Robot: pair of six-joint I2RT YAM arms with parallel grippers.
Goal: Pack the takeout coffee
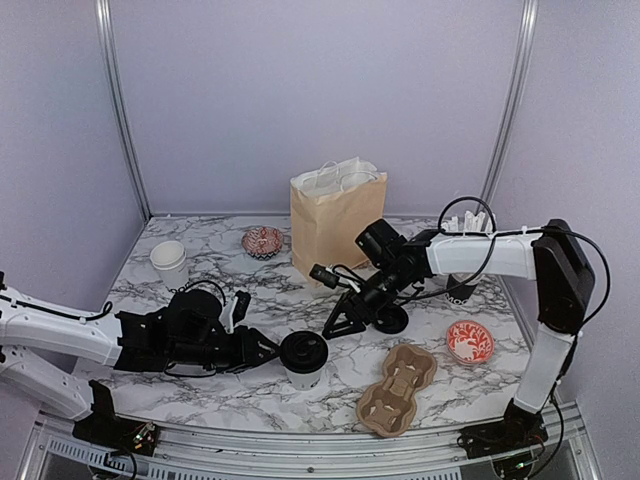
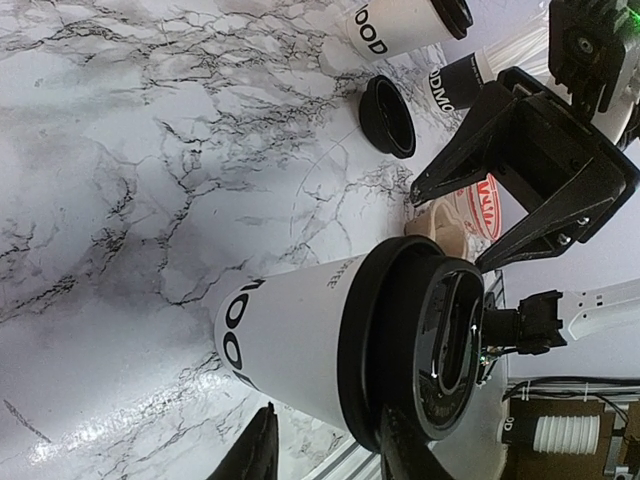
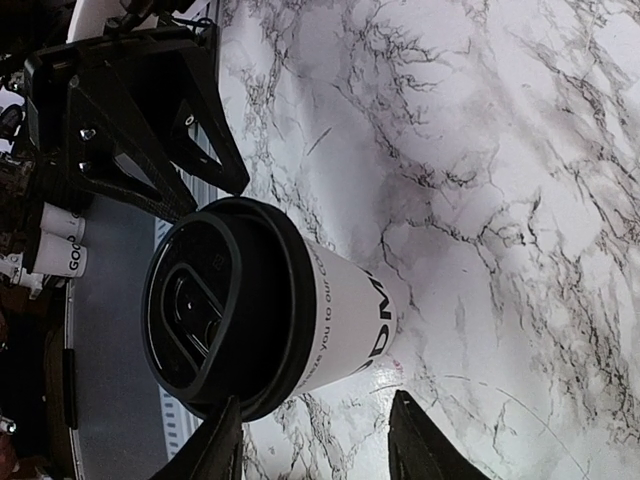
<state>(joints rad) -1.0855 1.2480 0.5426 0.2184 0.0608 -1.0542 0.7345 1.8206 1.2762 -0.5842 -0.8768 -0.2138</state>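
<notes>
A takeout coffee cup (image 1: 303, 360), white with black lettering and a black lid, stands at the front middle of the table. My left gripper (image 1: 268, 350) is open just left of it. In the left wrist view the cup (image 2: 290, 340) lies just beyond the open fingertips (image 2: 255, 450). My right gripper (image 1: 338, 328) is open just behind the cup, not touching it. The right wrist view shows the cup (image 3: 350, 310) ahead of the spread fingers (image 3: 420, 445). A second lidded cup (image 2: 395, 25) shows at the top of the left wrist view.
A loose black lid (image 1: 390, 318) lies under the right arm. A brown cardboard cup carrier (image 1: 398, 390) lies front right. A paper bag (image 1: 335, 215) stands at the back. There are red-patterned bowls (image 1: 263, 240) (image 1: 470, 342), a lidless white cup (image 1: 170, 262) and a dark cup of sticks (image 1: 462, 288).
</notes>
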